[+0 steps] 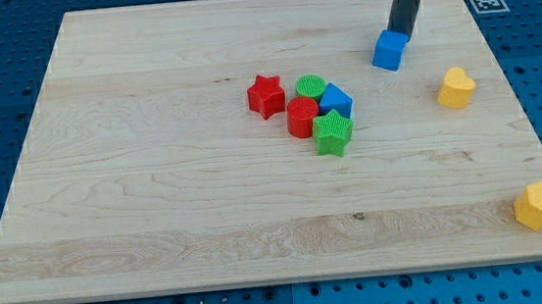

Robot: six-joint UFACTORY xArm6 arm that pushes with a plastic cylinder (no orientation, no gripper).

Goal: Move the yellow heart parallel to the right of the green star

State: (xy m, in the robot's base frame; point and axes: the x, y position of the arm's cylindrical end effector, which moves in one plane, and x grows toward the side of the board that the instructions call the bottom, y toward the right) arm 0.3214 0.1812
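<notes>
The yellow heart [455,88] lies near the board's right edge, apart from the other blocks. The green star [332,132] sits in a cluster at the middle, well to the heart's left and a little lower. My tip [401,32] is at the view's top right, just above and behind the blue cube [390,50], touching or nearly touching it. The tip is up and left of the heart.
The cluster also holds a red star [265,95], a red cylinder [301,117], a green cylinder [311,86] and a blue block [336,100]. A yellow hexagon [540,205] lies at the lower right corner of the wooden board [156,182].
</notes>
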